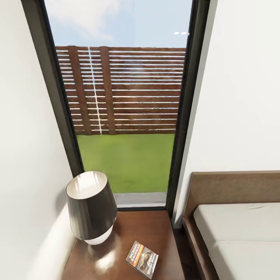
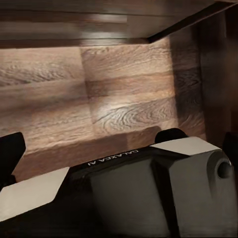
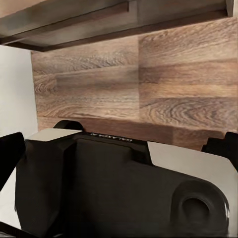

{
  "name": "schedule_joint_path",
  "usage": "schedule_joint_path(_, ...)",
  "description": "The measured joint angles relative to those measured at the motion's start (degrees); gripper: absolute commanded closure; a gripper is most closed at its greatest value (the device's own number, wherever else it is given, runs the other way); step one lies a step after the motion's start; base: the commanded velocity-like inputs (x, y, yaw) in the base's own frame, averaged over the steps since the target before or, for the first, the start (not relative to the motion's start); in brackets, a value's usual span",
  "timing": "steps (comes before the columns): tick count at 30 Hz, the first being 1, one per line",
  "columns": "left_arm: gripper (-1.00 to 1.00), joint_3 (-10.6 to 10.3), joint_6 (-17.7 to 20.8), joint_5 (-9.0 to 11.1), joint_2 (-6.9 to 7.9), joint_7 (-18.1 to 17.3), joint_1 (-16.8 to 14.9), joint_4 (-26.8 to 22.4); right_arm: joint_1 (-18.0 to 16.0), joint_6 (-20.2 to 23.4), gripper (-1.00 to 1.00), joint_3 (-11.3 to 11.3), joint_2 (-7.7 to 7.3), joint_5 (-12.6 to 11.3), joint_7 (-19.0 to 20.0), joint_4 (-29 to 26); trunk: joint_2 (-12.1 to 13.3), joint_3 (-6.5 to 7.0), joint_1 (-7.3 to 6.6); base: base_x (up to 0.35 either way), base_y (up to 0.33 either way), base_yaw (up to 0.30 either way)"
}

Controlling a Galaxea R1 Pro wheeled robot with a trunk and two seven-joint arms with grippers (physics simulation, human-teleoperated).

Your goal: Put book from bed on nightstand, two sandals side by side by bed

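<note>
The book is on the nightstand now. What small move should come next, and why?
Probably turn the head and base away to look for the sandals: the book already lies flat on the nightstand beside the lamp, and the bed shows bare mattress.

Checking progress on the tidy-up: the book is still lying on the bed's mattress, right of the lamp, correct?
Not quite. The head view shows the book lying on the nightstand, right of the lamp. The bed's mattress is bare where visible.

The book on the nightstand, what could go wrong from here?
The book lies near the front right corner of the nightstand, so a bump while the robot turns away might knock it off. The lamp stands close beside it and could be nudged. The sandals still need placing.
</note>
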Motion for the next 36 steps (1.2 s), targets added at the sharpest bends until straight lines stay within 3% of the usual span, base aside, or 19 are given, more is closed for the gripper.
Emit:
schedule_joint_path(2, -1.00, 0.0, 0.0, 0.0, 1.07, 0.0, 2.0, 0.0, 1.5, 0.0, -1.00, 0.0, 0.00, 0.0, 0.0, -0.1, 0.0, 0.01, -0.01, 0.000, 0.000, 0.000)
schedule_joint_path(6, -1.00, 0.1, -0.1, 0.0, 1.46, 0.0, 2.6, -0.1, 1.9, 0.0, -1.00, 0.0, 0.00, -0.2, 0.0, -0.1, 0.0, 0.01, -0.01, 0.000, 0.000, 0.000)
schedule_joint_path(36, -1.00, 0.1, -0.1, 0.1, 1.23, 0.1, 2.8, -0.1, 2.1, -0.1, -1.00, 0.0, 0.15, 0.1, 0.0, -0.2, 0.0, 0.01, -0.01, 0.000, 0.000, 0.000)
